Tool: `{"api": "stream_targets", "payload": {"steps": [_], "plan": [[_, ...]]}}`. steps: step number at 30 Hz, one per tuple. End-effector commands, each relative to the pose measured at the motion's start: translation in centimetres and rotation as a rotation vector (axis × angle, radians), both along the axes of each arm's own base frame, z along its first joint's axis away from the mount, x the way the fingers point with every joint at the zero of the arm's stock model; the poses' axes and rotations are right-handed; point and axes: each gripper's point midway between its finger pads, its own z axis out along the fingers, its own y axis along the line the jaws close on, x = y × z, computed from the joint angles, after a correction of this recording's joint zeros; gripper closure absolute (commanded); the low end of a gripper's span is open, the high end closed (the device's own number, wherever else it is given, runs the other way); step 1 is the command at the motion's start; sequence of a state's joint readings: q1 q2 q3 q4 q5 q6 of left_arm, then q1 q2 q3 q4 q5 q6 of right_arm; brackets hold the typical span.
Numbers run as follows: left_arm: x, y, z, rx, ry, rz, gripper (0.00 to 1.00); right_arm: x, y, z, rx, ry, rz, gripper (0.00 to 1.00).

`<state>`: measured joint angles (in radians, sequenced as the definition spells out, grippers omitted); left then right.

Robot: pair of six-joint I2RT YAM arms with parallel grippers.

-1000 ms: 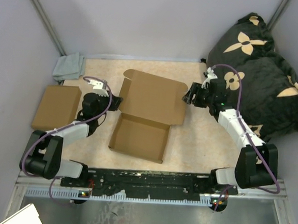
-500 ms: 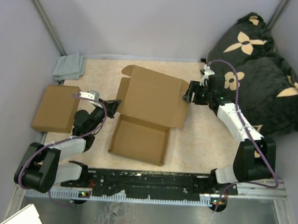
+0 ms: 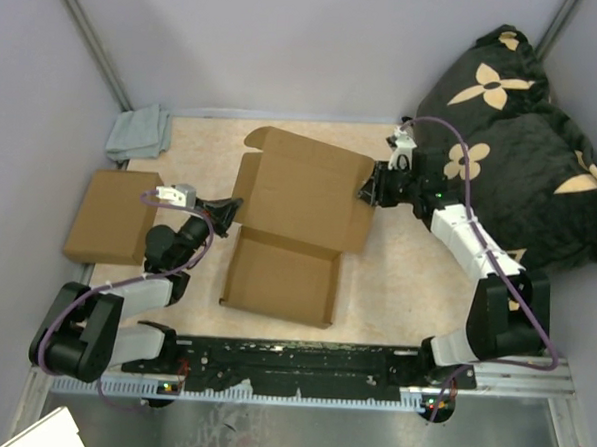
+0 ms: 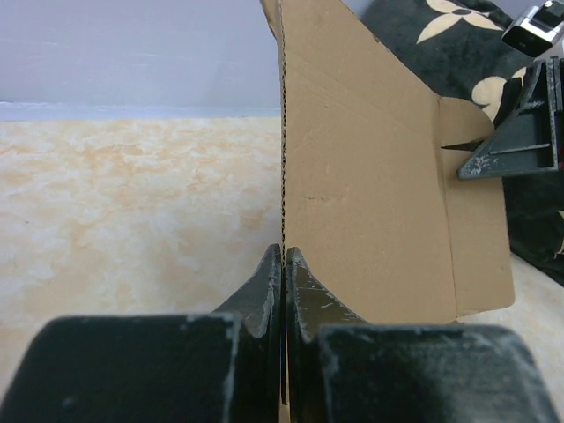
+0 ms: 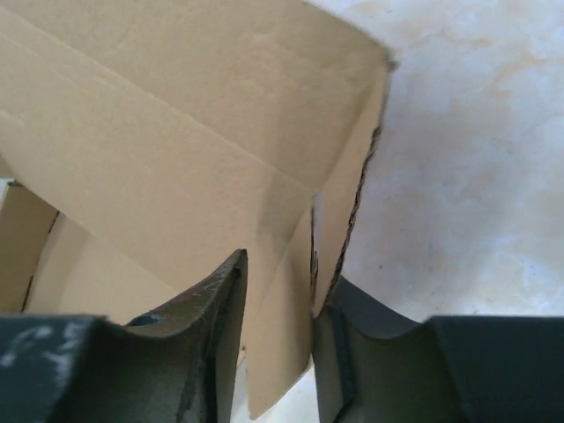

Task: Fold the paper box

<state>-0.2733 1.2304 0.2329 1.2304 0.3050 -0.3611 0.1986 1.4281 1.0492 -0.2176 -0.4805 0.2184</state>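
Top external view: a beige, marbled tabletop [image 3: 396,279] carries everything. A plump black cushion [image 3: 523,145] with tan flower motifs slumps at its right edge. The box [image 3: 300,199] sits mid-tabletop: plain brown corrugated cardboard, a shallow tray with its lid tilted up behind. A closed brown carton [image 3: 111,214] lies flat at left, with a crumpled grey cloth [image 3: 138,133] beyond it. The left gripper [image 3: 229,212] is clenched on the lid's left edge. The right gripper [image 3: 368,192] straddles the lid's right flap; whether it pinches, I cannot tell.
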Motion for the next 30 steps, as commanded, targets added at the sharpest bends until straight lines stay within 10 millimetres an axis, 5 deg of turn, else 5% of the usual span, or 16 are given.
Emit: {"api": "stream_targets", "payload": {"steps": [1,10,16,19,24,30], "plan": [[-0.1,-0.2,2.0,-0.008,-0.066,-0.007,1.0,-0.7,2.4,3.5,-0.029,-0.087,0.076,0.69],[-0.1,-0.1,2.9,0.008,-0.075,0.006,0.98,0.8,1.0,3.4,-0.163,-0.055,-0.065,0.95],[1.0,0.3,3.3,0.025,-0.027,0.05,0.54,2.3,-0.4,6.4,-0.212,-0.255,-0.146,1.0],[2.2,0.7,3.6,0.041,0.034,0.093,0.44,2.4,-0.7,8.1,-0.214,-0.393,-0.156,1.0],[5.5,1.2,6.2,0.113,0.142,0.169,0.42,1.5,-0.5,9.7,-0.201,-0.589,-0.125,1.0],[7.2,-1.1,8.5,0.226,0.203,0.058,0.46,1.4,-0.3,9.3,-0.202,-0.599,-0.118,1.0]]}}
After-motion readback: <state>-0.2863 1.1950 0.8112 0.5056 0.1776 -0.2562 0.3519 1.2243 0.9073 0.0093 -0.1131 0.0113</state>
